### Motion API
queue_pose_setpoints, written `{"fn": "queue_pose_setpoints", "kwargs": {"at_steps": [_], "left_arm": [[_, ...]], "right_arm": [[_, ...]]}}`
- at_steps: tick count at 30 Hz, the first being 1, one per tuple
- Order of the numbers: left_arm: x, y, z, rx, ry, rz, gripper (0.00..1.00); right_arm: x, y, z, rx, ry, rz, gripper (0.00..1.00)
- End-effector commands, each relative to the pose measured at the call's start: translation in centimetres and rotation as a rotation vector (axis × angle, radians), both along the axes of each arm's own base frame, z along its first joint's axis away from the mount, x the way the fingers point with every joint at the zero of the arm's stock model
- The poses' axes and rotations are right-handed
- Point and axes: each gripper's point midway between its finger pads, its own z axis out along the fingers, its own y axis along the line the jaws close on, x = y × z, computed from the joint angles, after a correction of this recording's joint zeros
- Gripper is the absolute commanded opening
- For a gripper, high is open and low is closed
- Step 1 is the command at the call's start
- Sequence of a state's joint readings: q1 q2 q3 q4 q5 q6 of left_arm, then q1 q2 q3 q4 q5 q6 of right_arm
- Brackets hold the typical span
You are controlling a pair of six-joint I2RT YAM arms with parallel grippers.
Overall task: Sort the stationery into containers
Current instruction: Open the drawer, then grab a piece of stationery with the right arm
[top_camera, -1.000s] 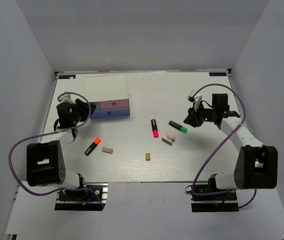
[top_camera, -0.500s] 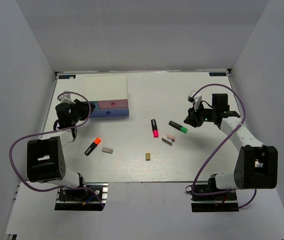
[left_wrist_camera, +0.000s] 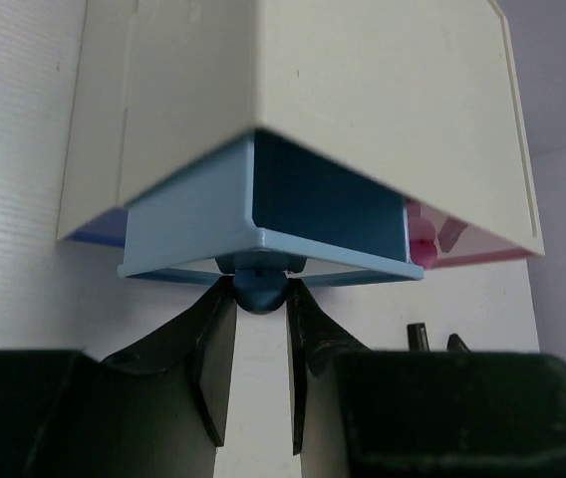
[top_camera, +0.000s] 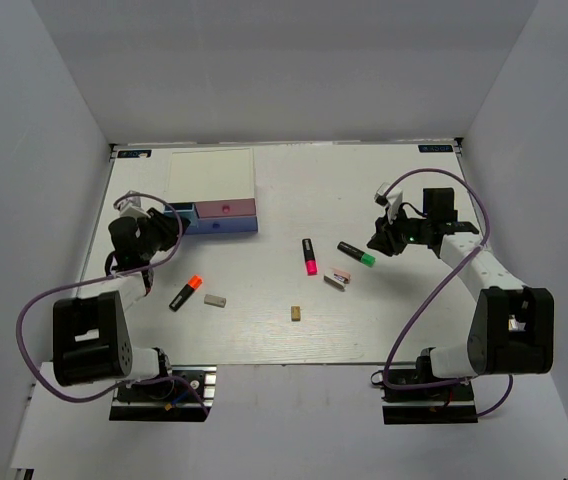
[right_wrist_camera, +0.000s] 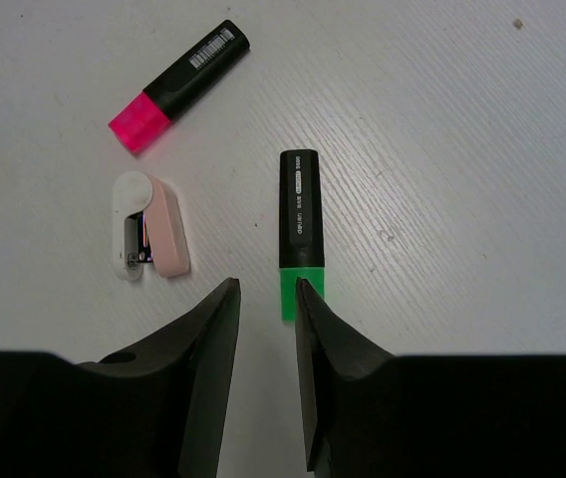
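- Your left tool (left_wrist_camera: 259,302) is closed on the small round knob (left_wrist_camera: 260,289) of the light blue drawer (left_wrist_camera: 188,224), with one finger pressed to each side of it.
- That drawer stands partly pulled out from under the white-topped box (left_wrist_camera: 363,90), so you can see part of its darker blue inside.
- To the right of it in the left wrist view, the pink drawer (left_wrist_camera: 424,244) shows at the box's other face. From above, the purple drawer (top_camera: 219,227) lies directly below the pink one.
- Your right tool (right_wrist_camera: 267,289) is open by only a narrow gap and grips nothing. It hangs over the cap end of the green highlighter (right_wrist_camera: 301,224), which lies flat with its cap pointing toward the tool. The fingers do not touch it.
- Just left of that marker in the right wrist view lies the pink-white stapler (right_wrist_camera: 148,237), apart from it. The pink highlighter (right_wrist_camera: 178,85) lies slanted beyond them.
- From above, the orange highlighter (top_camera: 186,293) and the grey-white eraser (top_camera: 214,299) lie close together but apart, between the box and the left arm's base.
- The tan eraser (top_camera: 295,313) lies alone between the two groups, nearer the arms' edge.
- Everything rests on a white surface (top_camera: 254,335) enclosed by plain grey walls (top_camera: 284,70).
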State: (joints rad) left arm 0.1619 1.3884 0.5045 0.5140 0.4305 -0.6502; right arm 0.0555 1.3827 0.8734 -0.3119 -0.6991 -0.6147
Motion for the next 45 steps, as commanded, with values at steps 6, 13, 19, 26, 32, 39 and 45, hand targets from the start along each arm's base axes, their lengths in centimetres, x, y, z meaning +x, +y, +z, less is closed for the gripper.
{"fn": "queue_pose_setpoints", "kwargs": {"at_steps": [6, 13, 19, 26, 32, 39, 45], "left_arm": [[-4.8, -0.1, -2.2, 0.041, 0.097, 0.002, 0.10], [-5.9, 0.4, -2.7, 0.061, 0.126, 0.037, 0.45], [-5.6, 0.5, -2.0, 0.087, 0.120, 0.027, 0.79], [-6.7, 0.2, 0.9, 0.151, 0.096, 0.005, 0.77], [-10.1, -1.0, 1.0, 0.120, 0.139, -0.034, 0.29], [-13.2, -2.8, 0.8, 0.000, 0.190, -0.059, 0.52], [-14.0, -3.0, 1.0, -0.033, 0.229, -0.047, 0.68]], "right_arm": [[0.9, 0.6, 1.1, 0.012, -0.037, 0.033, 0.37], [0.5, 0.9, 0.9, 0.027, -0.016, 0.050, 0.67], [-1.3, 2.8, 1.2, 0.057, -0.029, 0.218, 0.90], [-3.5, 4.9, 0.7, 0.044, -0.061, 0.415, 0.61], [-7.9, 8.6, 0.2, 0.051, -0.095, 0.672, 0.28], [-11.6, 12.5, -2.6, -0.018, -0.096, 0.895, 0.62], [-13.3, 16.4, -5.7, -0.109, -0.085, 0.973, 0.70]]}}
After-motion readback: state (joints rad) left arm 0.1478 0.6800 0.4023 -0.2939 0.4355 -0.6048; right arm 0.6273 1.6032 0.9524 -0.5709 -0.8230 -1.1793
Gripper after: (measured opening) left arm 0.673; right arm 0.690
